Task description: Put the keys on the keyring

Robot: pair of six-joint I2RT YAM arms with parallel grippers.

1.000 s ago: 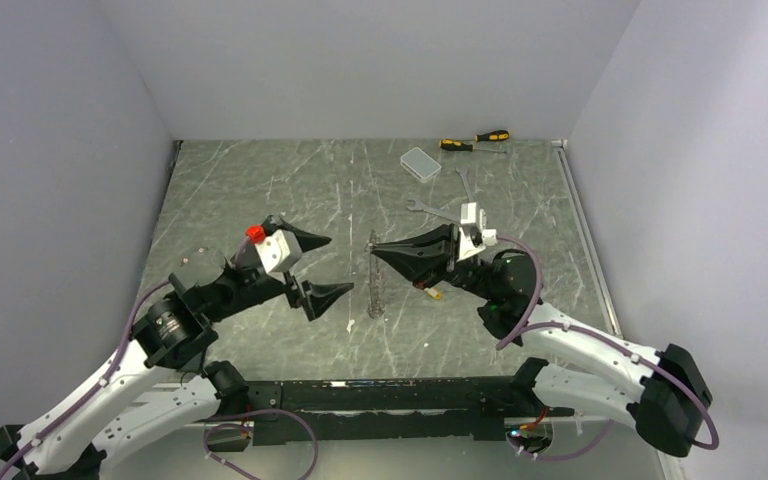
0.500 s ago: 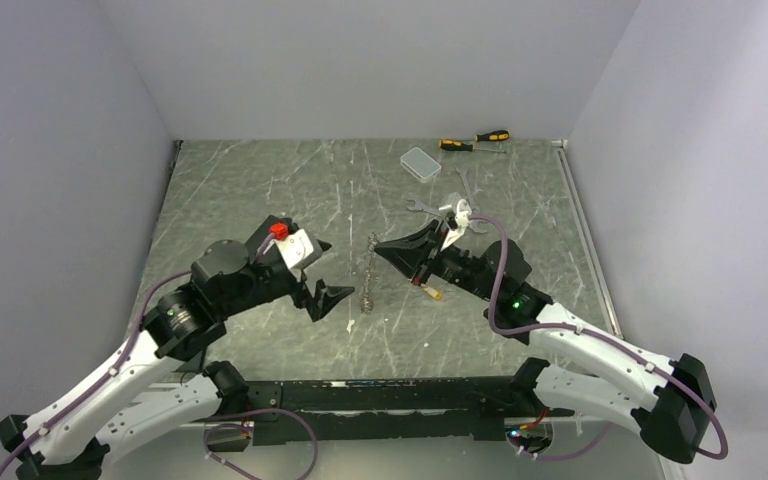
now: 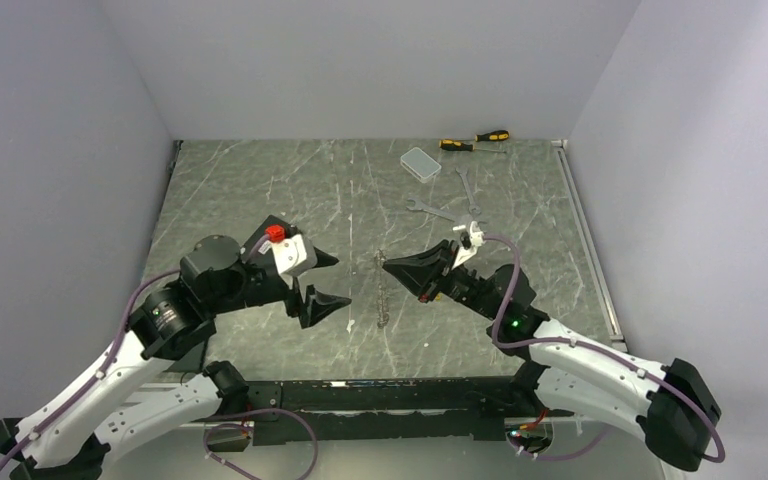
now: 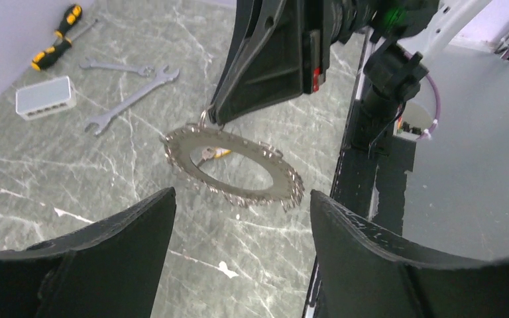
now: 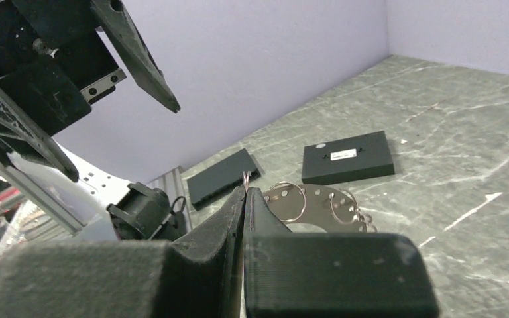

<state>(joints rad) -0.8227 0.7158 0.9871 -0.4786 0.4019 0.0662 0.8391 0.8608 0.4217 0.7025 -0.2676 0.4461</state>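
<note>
Far back on the grey-green marbled surface point(image 3: 260, 190), at the upper right of the overhead view, I see a screwdriver with a yellow-and-black handle point(image 3: 490, 136) and a second yellow-and-black screwdriver point(image 3: 455, 146) just below it, both close to the back wall. Just left of them lies a clear rectangular plastic box point(image 3: 420, 163). Nearer to me rest two long silver open-ended wrenches, one almost level point(image 3: 432, 211) and one steeply angled point(image 3: 466, 190), near each other.

The right gripper point(image 3: 390, 266) pinches the keyring point(image 3: 382, 298); the left gripper point(image 3: 341, 280) gapes nearby.
</note>
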